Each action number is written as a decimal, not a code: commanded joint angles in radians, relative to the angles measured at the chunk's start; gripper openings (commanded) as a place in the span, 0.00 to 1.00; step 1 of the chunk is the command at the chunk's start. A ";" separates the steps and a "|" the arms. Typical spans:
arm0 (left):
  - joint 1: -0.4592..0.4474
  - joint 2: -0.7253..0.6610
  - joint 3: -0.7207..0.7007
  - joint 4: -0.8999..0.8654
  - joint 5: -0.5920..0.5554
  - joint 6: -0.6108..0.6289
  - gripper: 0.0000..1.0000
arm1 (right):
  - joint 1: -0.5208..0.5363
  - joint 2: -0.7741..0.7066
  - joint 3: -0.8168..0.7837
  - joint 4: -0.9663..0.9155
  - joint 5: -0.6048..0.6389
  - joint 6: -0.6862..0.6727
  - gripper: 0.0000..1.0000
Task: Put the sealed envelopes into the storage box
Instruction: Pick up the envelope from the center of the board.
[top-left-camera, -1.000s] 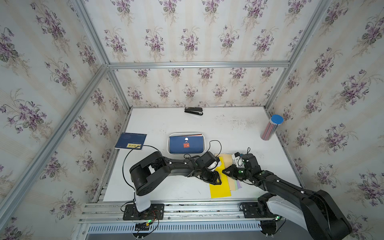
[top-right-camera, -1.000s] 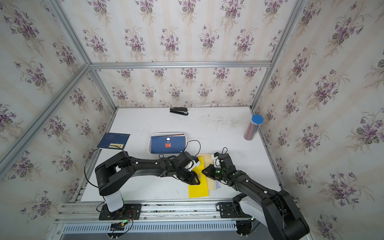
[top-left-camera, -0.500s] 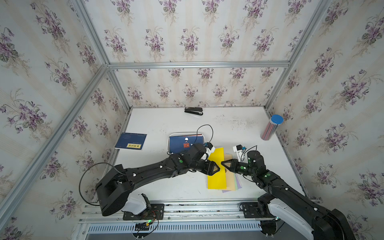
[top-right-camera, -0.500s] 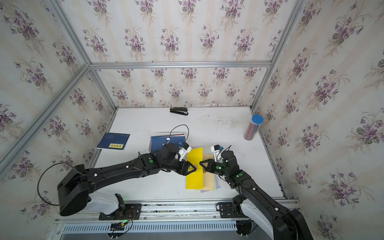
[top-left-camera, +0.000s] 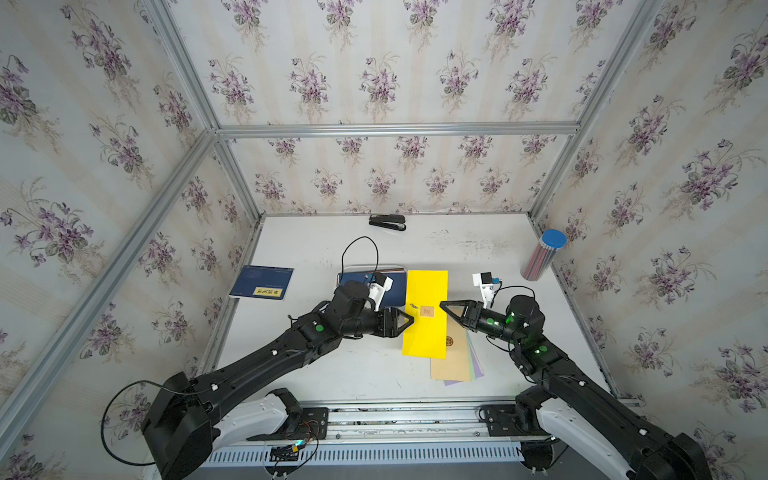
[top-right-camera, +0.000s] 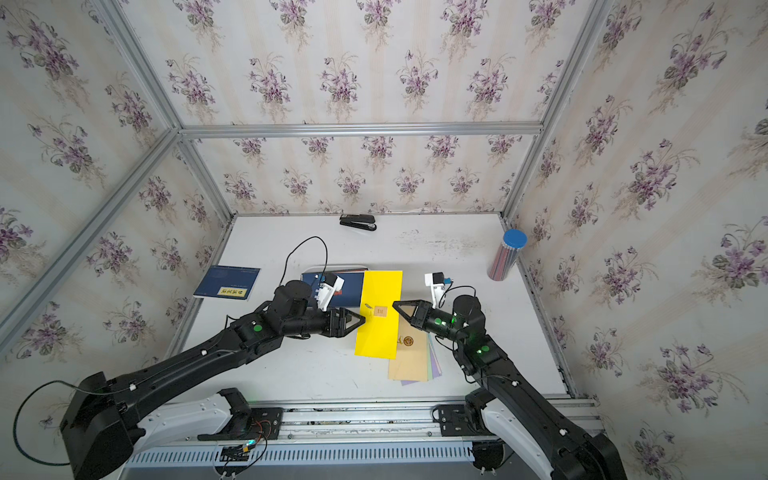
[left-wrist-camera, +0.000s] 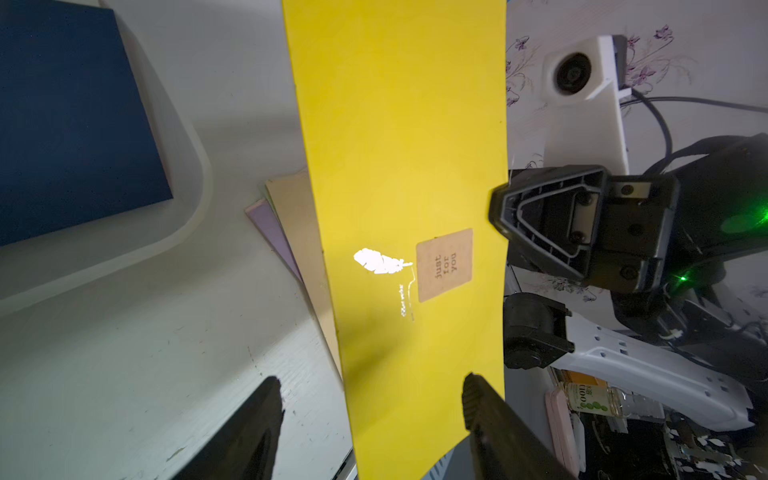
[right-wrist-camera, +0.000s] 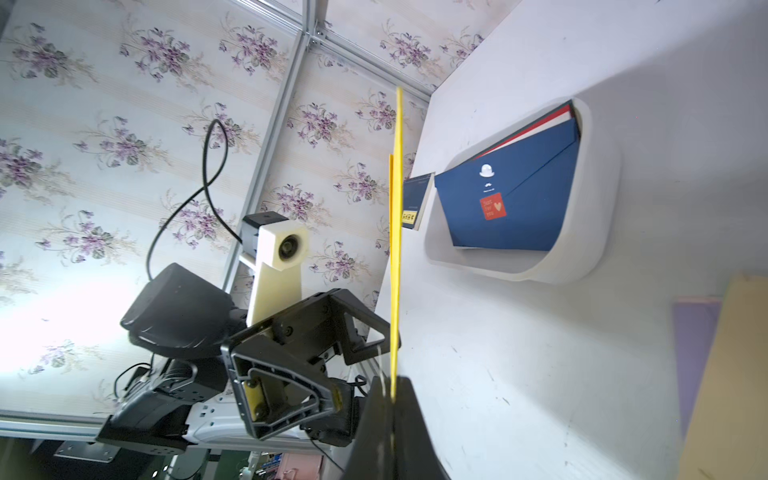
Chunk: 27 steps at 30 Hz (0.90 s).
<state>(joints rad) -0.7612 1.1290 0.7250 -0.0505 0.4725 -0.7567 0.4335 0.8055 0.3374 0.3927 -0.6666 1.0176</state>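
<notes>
The long rectangular yellow paper envelope (top-left-camera: 426, 316) is held clear of the white table (top-left-camera: 478, 249), its face with a square tan "just for you" sticker (left-wrist-camera: 444, 264) turned up toward the top views. The right gripper (top-left-camera: 444, 304) is clamped on the middle of the envelope's right long edge; the right wrist view shows the paper edge-on, pinched between the two fingers. The left gripper (top-left-camera: 409, 321) is at the opposite long edge with its jaws spread well apart and holds nothing; whether one finger (left-wrist-camera: 482, 411) touches the paper cannot be told. In both top views the envelope's far end overlaps the right end of the shallow white plastic storage box (right-wrist-camera: 598, 187), which sits at the middle of the table. The box contains a navy envelope with a red sticker (right-wrist-camera: 515, 195) on top, with red and white edges showing beneath it. A fanned stack of tan, pale green and lilac envelopes (top-left-camera: 455, 361) lies flat toward the front edge, partly under the yellow one. A dark blue book with a yellow label strip (top-left-camera: 262, 282) lies at the left edge, a black stapler (top-left-camera: 387, 221) at the back edge, and a clear blue-lidded pencil tube (top-left-camera: 544, 253) at the right edge.
</notes>
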 joint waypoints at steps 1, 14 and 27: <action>0.007 0.009 -0.007 0.089 0.063 -0.020 0.69 | 0.002 0.013 -0.006 0.108 -0.041 0.079 0.00; 0.008 0.046 -0.010 0.279 0.153 -0.082 0.43 | 0.002 0.049 -0.060 0.158 -0.042 0.090 0.00; 0.201 0.070 0.280 -0.415 0.140 0.363 0.00 | -0.008 0.062 -0.018 -0.112 0.104 -0.291 0.46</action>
<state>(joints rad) -0.6201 1.1854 0.9146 -0.1410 0.6197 -0.6430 0.4320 0.8700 0.3119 0.4240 -0.6510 0.9314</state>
